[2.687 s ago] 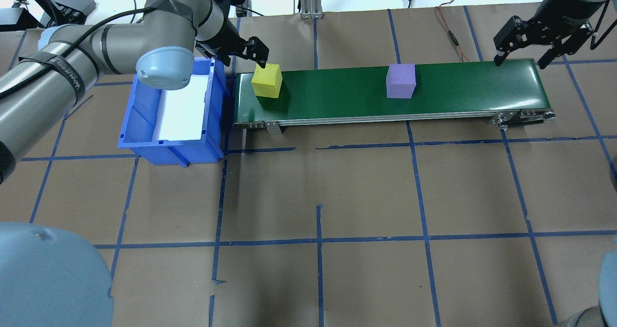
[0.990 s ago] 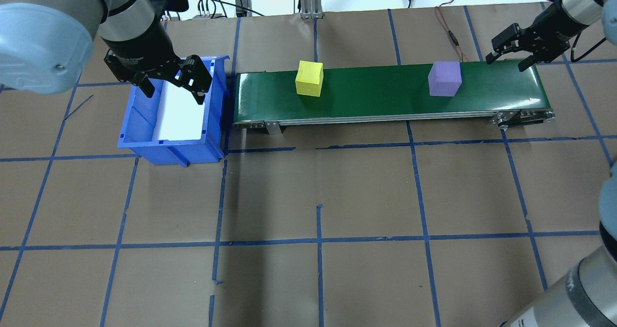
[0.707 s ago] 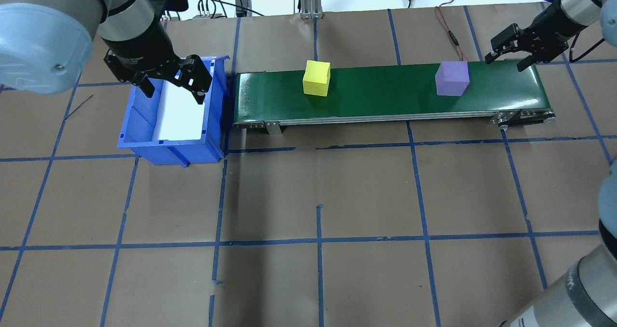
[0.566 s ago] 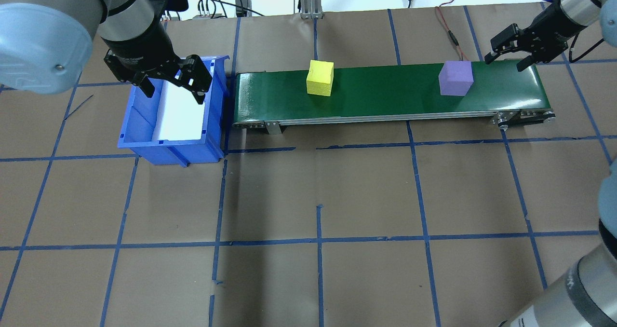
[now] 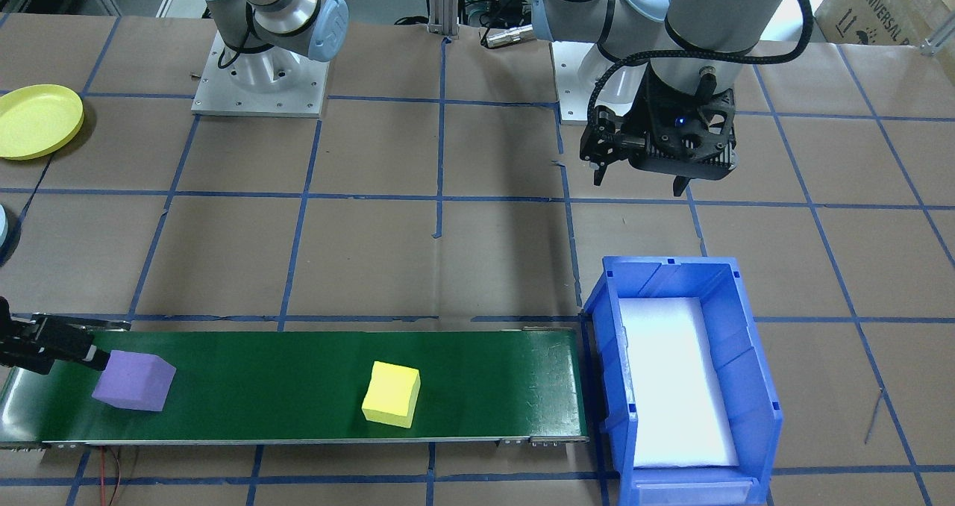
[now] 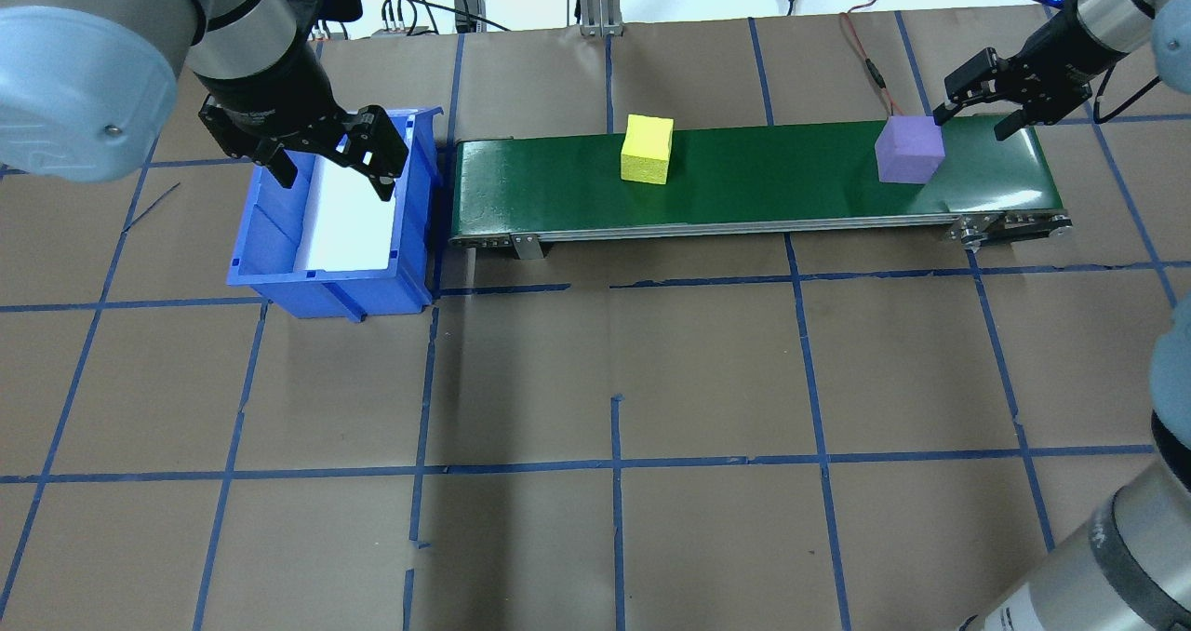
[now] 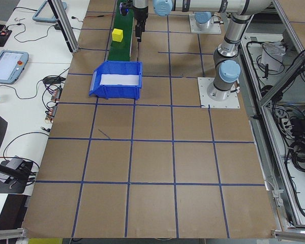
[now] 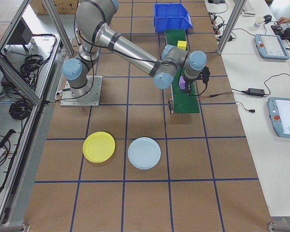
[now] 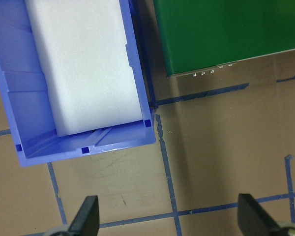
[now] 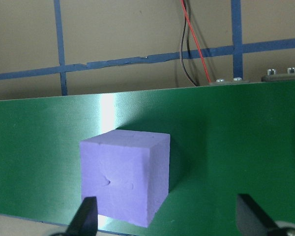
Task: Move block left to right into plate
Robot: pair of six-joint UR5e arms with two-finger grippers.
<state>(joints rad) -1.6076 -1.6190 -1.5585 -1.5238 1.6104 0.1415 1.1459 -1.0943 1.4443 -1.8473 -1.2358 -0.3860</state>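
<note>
A purple block [image 6: 910, 150] rides the green conveyor belt [image 6: 763, 184] near its right end. My right gripper [image 6: 971, 124] hangs open just past it, one finger touching or nearly touching its far corner. The right wrist view has the purple block [image 10: 125, 174] left of centre, ahead of the open fingers. A yellow block [image 6: 648, 137] sits further left on the belt. Beside the blue bin [image 6: 270, 240] my left gripper [image 6: 330, 161] stands open and holds nothing. The yellow plate [image 5: 37, 120] lies on the table on the robot's right, also seen as the yellow plate [image 8: 99, 146].
A light blue plate [image 8: 144, 152] lies beside the yellow one. The blue bin holds only a white foam liner [image 9: 83, 64]. A red and black cable [image 10: 194, 49] runs behind the belt's right end. Brown paper with blue tape lines covers the table.
Both blocks have ridden the belt to the right, and the purple one has reached my right gripper. My left gripper left the yellow block, moved to beside the bin and has stayed there.
</note>
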